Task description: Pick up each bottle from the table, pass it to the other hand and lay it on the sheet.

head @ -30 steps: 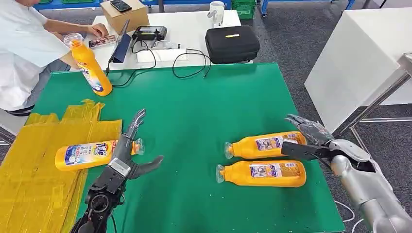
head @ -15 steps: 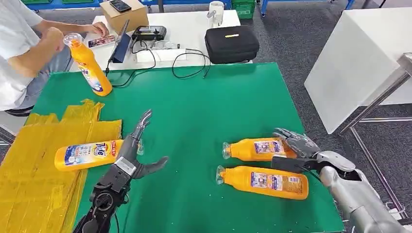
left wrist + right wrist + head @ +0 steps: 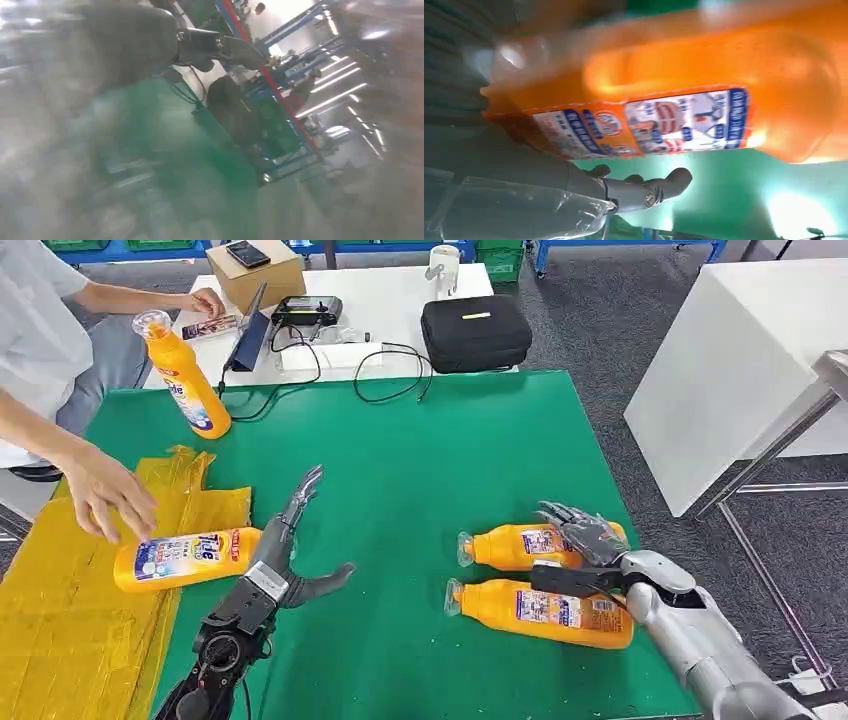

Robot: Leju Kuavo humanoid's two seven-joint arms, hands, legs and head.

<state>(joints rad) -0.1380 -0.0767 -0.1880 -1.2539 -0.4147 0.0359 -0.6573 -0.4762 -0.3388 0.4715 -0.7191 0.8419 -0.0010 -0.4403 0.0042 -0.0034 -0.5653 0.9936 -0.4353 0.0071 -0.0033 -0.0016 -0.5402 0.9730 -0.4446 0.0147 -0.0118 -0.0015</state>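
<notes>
At the far left of the head view, a person's bare hand (image 3: pixel 108 502) reaches in over the crinkled yellow plastic sheet (image 3: pixel 70 620) that covers the left end of the green desk (image 3: pixel 430 460). Just beside that hand, an orange plastic bottle with a blue and white label (image 3: pixel 185 558) lies on its side on the sheet, its cap end pointing toward the middle of the desk. Farther back, near the rear left corner of the desk, a second orange bottle with a clear cap (image 3: pixel 185 375) stands upright.

The left robot hand (image 3: pixel 285 555) hovers above the green surface next to the cap end of the lying bottle, released, with its dark fingers stretched out and the thumb spread to the side; nothing is in it. The left wrist view is heavily blurred and shows the thumb (image 3: pixel 235 50) over the green surface, with blue and red racks and bright ceiling lights in the background.

Behind the desk stands a white table (image 3: pixel 390 300) carrying a black zipped case (image 3: pixel 477 330), a brown cardboard box (image 3: pixel 257 275), a white mug (image 3: pixel 445 265) and black cables (image 3: pixel 390 365).

Toward the right, two more orange bottles lie on their sides on the desk, side by side, caps pointing left: the farther one (image 3: pixel 520 545) and the nearer one (image 3: pixel 540 612). The right robot hand (image 3: pixel 585 555) lies over the body of the farther bottle, fingers draped across it and thumb extended between the two bottles; whether it actually grasps the bottle cannot be told. The right wrist view shows the thumb (image 3: pixel 649 190) beside a labelled orange bottle (image 3: pixel 684 100) that is close against the hand.
</notes>
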